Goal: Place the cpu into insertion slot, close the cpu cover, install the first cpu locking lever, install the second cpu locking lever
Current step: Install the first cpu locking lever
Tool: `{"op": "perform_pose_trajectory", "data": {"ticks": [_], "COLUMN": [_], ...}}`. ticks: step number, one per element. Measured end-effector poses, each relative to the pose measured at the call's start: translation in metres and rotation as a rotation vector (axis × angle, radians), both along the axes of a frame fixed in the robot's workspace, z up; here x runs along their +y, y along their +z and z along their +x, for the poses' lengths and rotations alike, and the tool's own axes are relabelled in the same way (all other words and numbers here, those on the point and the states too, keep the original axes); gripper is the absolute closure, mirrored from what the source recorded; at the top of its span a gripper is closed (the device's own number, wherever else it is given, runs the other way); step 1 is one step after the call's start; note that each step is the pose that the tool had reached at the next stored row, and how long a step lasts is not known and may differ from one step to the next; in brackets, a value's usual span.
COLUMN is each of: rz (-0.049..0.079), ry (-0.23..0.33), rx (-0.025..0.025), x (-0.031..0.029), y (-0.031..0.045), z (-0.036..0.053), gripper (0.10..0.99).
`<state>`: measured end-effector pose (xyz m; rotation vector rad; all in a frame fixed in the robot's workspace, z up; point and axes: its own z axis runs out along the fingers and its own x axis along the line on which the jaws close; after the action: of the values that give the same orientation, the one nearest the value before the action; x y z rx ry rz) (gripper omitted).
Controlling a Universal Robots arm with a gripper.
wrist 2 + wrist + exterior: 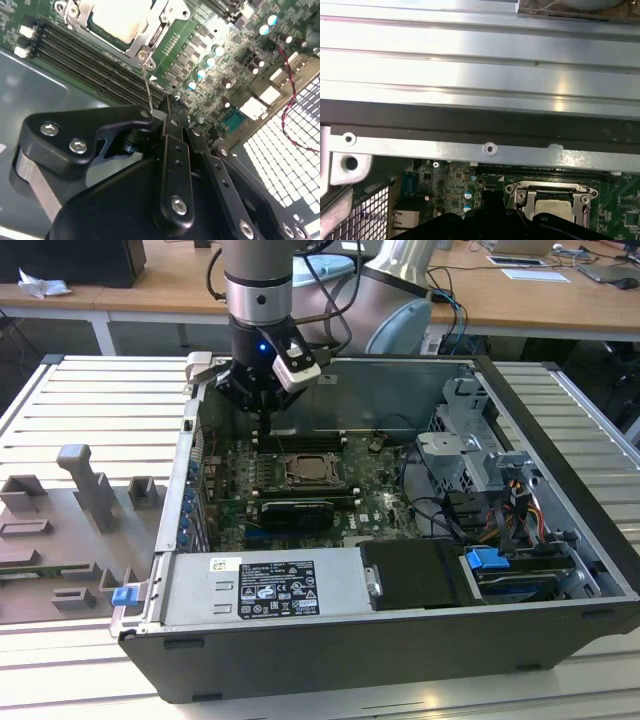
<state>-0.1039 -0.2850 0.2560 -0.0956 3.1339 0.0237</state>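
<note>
Where the ribbed aluminium bench [60,390] reaches the exterior view's left, grey moulded fixture blocks [85,505] sit on it, with a small blue clip [125,595] at their near corner. An open dark-grey computer case [400,665] lies on its side across the middle of the bench.

The arm [258,280], a grey cylinder with a silver band, stands vertical over the case's far left corner. Its black pincer [262,423] points straight down, just above the green motherboard [225,475] and beside the far edge of the socket. In the second wrist view the fingers [172,145] appear clenched together with no gap. A thin bright wire locking lever [146,85] rises from the socket's corner, and its free end meets the side of the fingertips. Whether it is pinched cannot be told.

The cpu [310,470], a flat square with a pale matte metal top, lies seated in the socket near the motherboard's middle. The cpu cover [162,17], a thin silvery stamped frame, lies flat around it, and the chip shows through its square window. Long black memory slots [85,57] run along the socket's side nearest the pincer. A black rectangular card [295,510] stands just beside the socket's near side.

A silver power supply box [260,585] lines the case's near edge. A bare sheet-metal drive cage [470,445] and a blue tab [487,560] occupy the case's right end.
</note>
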Motion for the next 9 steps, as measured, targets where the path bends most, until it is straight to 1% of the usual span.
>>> {"op": "perform_pose_trajectory", "data": {"ticks": [1, 3, 9], "rz": [0.000, 0.000, 0.000], "ry": [0.000, 0.000, 0.000], "rx": [-0.0001, -0.0002, -0.0001], "x": [0.0001, 0.0001, 0.0001], "y": [-0.0001, -0.0001, -0.0005], "z": [0.0007, 0.0047, 0.0081], "gripper": [0.980, 0.980, 0.980]}}
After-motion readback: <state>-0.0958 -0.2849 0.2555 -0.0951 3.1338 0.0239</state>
